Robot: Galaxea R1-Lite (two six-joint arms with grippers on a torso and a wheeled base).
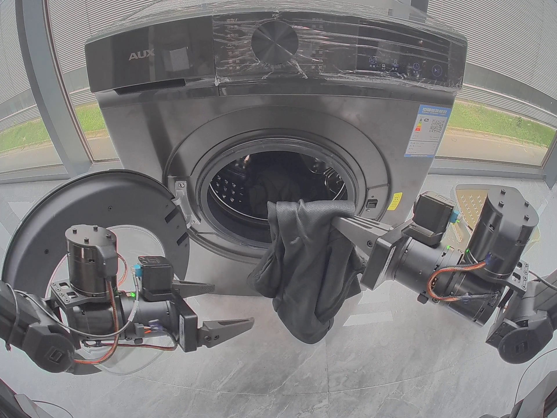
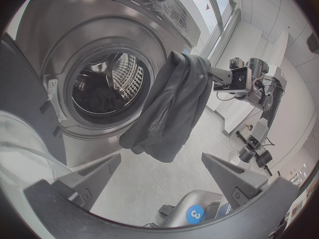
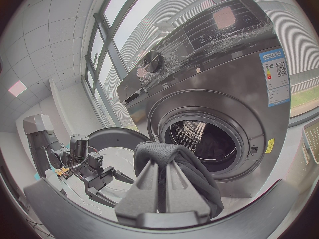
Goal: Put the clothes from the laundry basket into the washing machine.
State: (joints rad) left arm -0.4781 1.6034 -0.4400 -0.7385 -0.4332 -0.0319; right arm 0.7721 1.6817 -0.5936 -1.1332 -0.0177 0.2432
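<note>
A dark grey garment point(image 1: 307, 268) hangs from my right gripper point(image 1: 342, 223), which is shut on it just in front of the washing machine's round opening point(image 1: 278, 190). The cloth point(image 2: 172, 107) droops below the drum's lower rim, and its top fold point(image 3: 169, 155) drapes over the shut fingers. Inside the drum lies another dark piece of clothing point(image 1: 272, 184). My left gripper point(image 1: 223, 307) stands open and holds nothing, low at the left in front of the swung-open door point(image 1: 87, 216). The grey washing machine point(image 3: 212, 83) has its door open to the left.
The open door stands close behind my left arm. A pale perforated laundry basket point(image 1: 473, 201) sits at the right beside the machine, behind my right arm; its rim point(image 3: 310, 140) is visible too. Light stone floor point(image 1: 348, 355) lies free in front. Windows surround the machine.
</note>
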